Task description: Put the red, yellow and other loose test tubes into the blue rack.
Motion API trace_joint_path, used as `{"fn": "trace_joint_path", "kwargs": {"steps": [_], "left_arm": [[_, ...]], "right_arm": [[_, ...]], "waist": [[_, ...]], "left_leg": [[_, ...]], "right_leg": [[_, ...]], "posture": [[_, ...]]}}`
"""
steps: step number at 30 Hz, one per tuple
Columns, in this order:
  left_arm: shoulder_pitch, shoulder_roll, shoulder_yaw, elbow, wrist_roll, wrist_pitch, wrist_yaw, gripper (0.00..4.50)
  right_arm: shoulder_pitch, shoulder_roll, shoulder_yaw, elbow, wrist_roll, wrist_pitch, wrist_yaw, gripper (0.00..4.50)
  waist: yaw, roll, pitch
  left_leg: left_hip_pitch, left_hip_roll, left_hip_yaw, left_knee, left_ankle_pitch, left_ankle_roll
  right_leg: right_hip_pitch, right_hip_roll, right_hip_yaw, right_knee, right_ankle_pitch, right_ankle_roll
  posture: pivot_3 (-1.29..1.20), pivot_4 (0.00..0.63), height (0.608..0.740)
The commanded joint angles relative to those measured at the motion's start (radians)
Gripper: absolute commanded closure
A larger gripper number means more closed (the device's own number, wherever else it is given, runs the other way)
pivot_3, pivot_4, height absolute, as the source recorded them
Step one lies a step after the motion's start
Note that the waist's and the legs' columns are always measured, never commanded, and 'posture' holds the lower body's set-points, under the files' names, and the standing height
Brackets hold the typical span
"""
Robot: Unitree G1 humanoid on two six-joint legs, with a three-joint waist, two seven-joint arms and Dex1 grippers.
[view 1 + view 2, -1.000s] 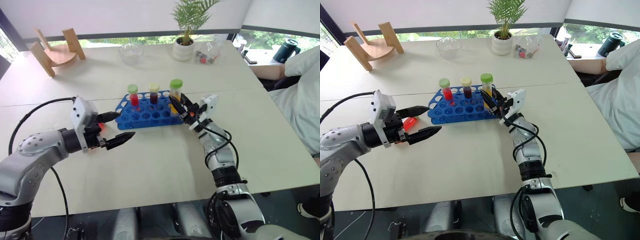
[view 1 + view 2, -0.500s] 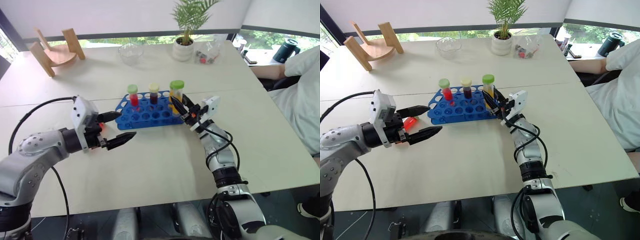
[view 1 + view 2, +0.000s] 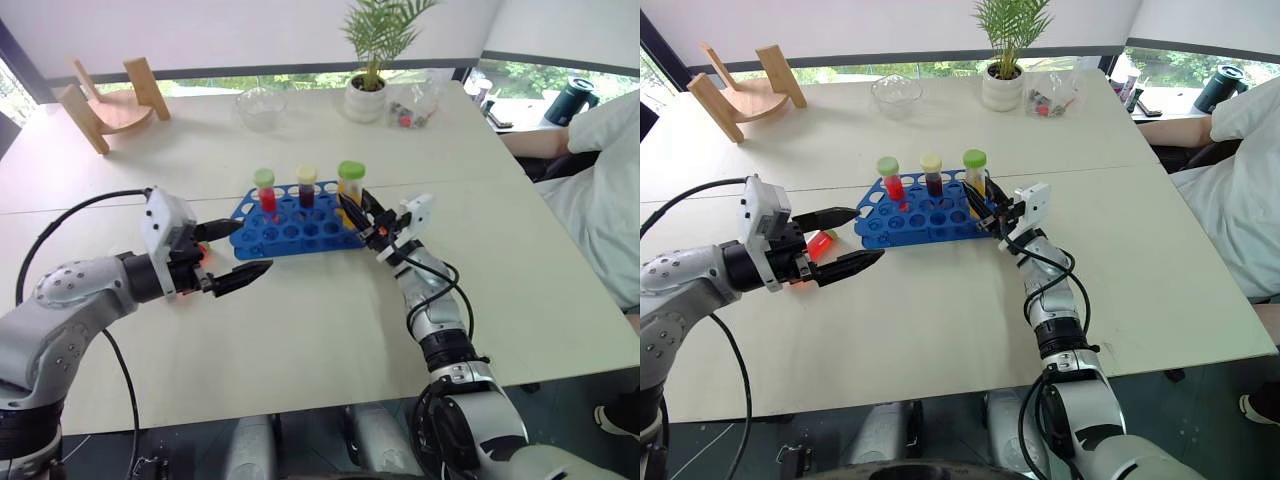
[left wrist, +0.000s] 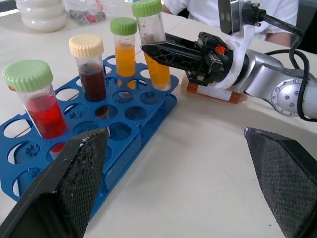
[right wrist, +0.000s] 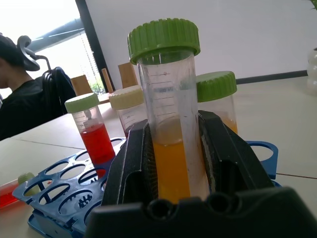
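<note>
Right wrist dipped slightly; right gripper [image 3: 352,208] clenches upright yellow tube [image 5: 171,124] over blue rack [image 3: 295,225]'s right end, left gripper [image 3: 232,251] released.

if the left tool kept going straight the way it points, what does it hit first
Most likely the blue rack: the open left tool points across the table at its near side. Past that sits the right tool, shut on the yellow tube. Depth is uncertain.

No readable text, label, brand or number stands anywhere. The orange-filled test tube [image 5: 170,129] in the right wrist view carries faint graduation lines on its clear wall, with small marks beside them too faint to read. The caps of the other tubes and the blue rack [image 4: 124,129] carry no lettering.
</note>
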Motion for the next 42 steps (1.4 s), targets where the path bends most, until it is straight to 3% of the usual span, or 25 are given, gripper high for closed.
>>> {"fn": "trace_joint_path", "kwargs": {"steps": [1, 2, 7, 8, 10, 14, 18, 24, 30, 33, 38, 42], "left_arm": [[0.001, 0.010, 0.013, -0.036, -0.006, -0.005, 0.000, 0.00], [0.002, 0.010, 0.013, -0.038, -0.006, -0.005, 0.000, 0.00], [0.006, -0.001, 0.006, -0.039, -0.001, -0.013, 0.005, 0.00], [0.006, -0.003, 0.003, -0.039, 0.001, -0.015, 0.006, 0.00], [0.005, -0.015, -0.011, -0.029, 0.011, -0.028, 0.004, 0.00], [0.002, -0.034, -0.043, -0.002, 0.038, -0.055, -0.011, 0.00], [-0.024, -0.060, -0.078, 0.030, 0.065, -0.080, -0.020, 0.00], [-0.039, -0.089, -0.099, 0.046, 0.091, -0.097, -0.018, 0.00], [0.008, -0.094, -0.071, 0.006, 0.095, -0.093, 0.007, 0.00], [0.027, -0.094, -0.062, -0.014, 0.093, -0.091, 0.023, 0.00], [0.051, -0.092, -0.050, -0.038, 0.088, -0.089, 0.040, 0.00], [0.071, -0.085, -0.034, -0.055, 0.084, -0.086, 0.048, 0.00]], "right_arm": [[-0.015, 0.014, 0.012, 0.027, -0.020, -0.013, -0.006, 3.70], [-0.013, 0.014, 0.014, 0.031, -0.023, -0.015, -0.004, 3.70], [0.072, -0.036, 0.033, -0.101, -0.053, 0.057, -0.016, 1.17], [0.092, -0.067, 0.040, -0.166, -0.073, 0.101, -0.027, 0.62], [0.110, -0.245, 0.041, -0.439, -0.061, 0.400, 0.025, 0.12], [0.011, -0.561, 0.028, -0.743, 0.114, 1.045, 0.114, 0.12], [-0.142, -0.729, 0.131, -0.767, 0.155, 1.469, 0.134, 0.12], [-0.224, -0.762, 0.296, -0.699, 0.147, 1.619, 0.172, 0.12], [-0.276, -0.623, 0.383, -0.470, 0.070, 1.605, 0.104, 0.12], [-0.277, -0.613, 0.428, -0.445, 0.043, 1.558, 0.126, 0.97], [-0.267, -0.630, 0.436, -0.503, 0.045, 1.543, 0.166, 3.47], [-0.201, -0.688, 0.362, -0.661, 0.106, 1.491, 0.245, 3.63]], "waist": [[-0.001, 0.000, 0.000], [-0.001, 0.000, 0.000], [0.002, 0.000, 0.000], [0.004, 0.000, 0.000], [0.008, 0.002, 0.001], [0.028, 0.007, 0.004], [0.016, 0.005, 0.003], [0.016, 0.005, 0.003], [0.009, 0.004, 0.003], [0.006, 0.002, 0.002], [0.002, 0.001, 0.001], [0.008, 0.001, 0.001]], "left_leg": [[0.000, 0.000, 0.000, 0.000, 0.000, 0.000], [0.000, 0.000, 0.000, 0.000, 0.000, 0.000], [0.000, 0.000, 0.000, 0.000, 0.000, 0.000], [0.000, 0.000, -0.001, 0.000, 0.000, 0.000], [0.000, 0.000, -0.001, 0.000, 0.000, 0.000], [-0.002, -0.004, 0.001, 0.002, 0.000, -0.001], [0.001, 0.000, -0.001, 0.000, 0.000, 0.000], [-0.003, 0.000, 0.000, 0.001, 0.000, 0.001], [-0.003, 0.000, 0.000, 0.001, 0.000, 0.001], [-0.003, 0.000, 0.000, 0.001, 0.000, 0.001], [-0.002, 0.000, 0.000, 0.002, 0.000, 0.001], [-0.002, 0.000, -0.001, 0.000, 0.000, 0.001]], "right_leg": [[0.000, 0.000, 0.000, 0.000, 0.000, 0.000], [0.000, 0.000, 0.000, 0.000, 0.000, 0.000], [0.000, 0.000, 0.000, 0.000, 0.000, 0.000], [0.000, 0.000, 0.000, 0.000, 0.000, 0.000], [0.001, -0.001, 0.000, 0.000, 0.000, 0.000], [0.000, -0.004, 0.001, -0.001, 0.000, 0.000], [0.001, 0.002, 0.000, -0.001, -0.001, -0.002], [-0.002, 0.000, 0.000, -0.001, -0.002, -0.002], [-0.003, 0.000, 0.000, -0.001, -0.001, -0.001], [-0.002, 0.000, 0.000, -0.001, -0.001, -0.001], [-0.001, 0.000, 0.000, -0.001, -0.001, -0.001], [-0.002, 0.001, -0.001, -0.001, -0.001, -0.002]], "posture": [[0.00, 0.150, 0.740], [0.00, 0.150, 0.740], [0.00, 0.150, 0.740], [0.00, 0.150, 0.740], [0.00, 0.150, 0.740], [0.00, 0.150, 0.740], [0.00, 0.150, 0.740], [0.00, 0.150, 0.740], [0.00, 0.150, 0.740], [0.00, 0.150, 0.740], [0.00, 0.150, 0.740], [0.00, 0.150, 0.740]]}}
